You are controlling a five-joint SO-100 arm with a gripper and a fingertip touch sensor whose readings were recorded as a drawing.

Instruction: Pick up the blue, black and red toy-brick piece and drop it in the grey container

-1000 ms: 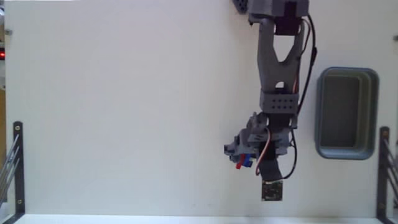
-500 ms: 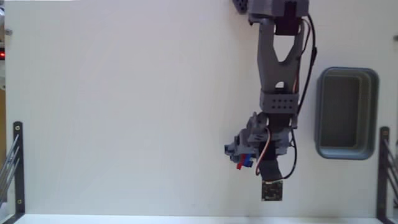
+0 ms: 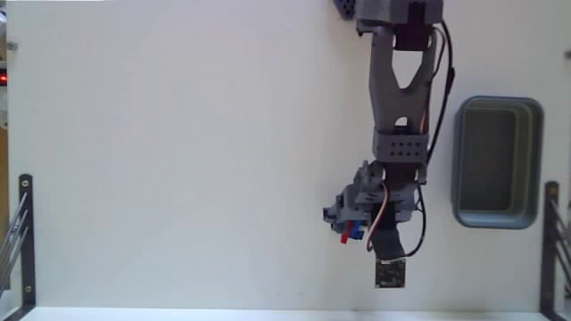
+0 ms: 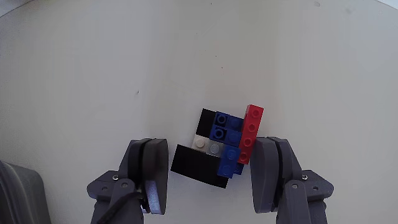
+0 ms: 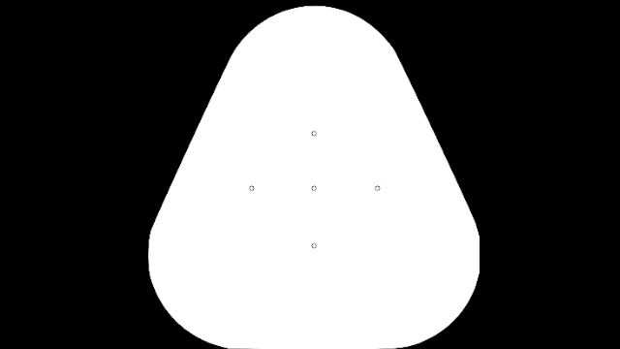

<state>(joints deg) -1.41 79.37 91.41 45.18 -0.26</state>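
Observation:
The toy-brick piece point(image 4: 225, 142) lies on the white table, a small cluster of red, blue and black bricks with a white bit. My gripper point(image 4: 210, 149) is open and low over it, one finger on each side. The right finger point(image 4: 268, 174) is against or almost against the red brick, and the left finger point(image 4: 149, 174) is a small gap from the black part. In the fixed view the gripper point(image 3: 348, 227) is at the lower middle, with red and blue of the piece point(image 3: 350, 234) showing under it. The grey container point(image 3: 497, 162) stands to the right, apart from the arm.
A small dark circuit board point(image 3: 389, 274) is fixed to the gripper. Black metal brackets point(image 3: 24, 236) stand at the table's left and right edges. A dark grey shape point(image 4: 18, 193) fills the wrist view's bottom left corner.

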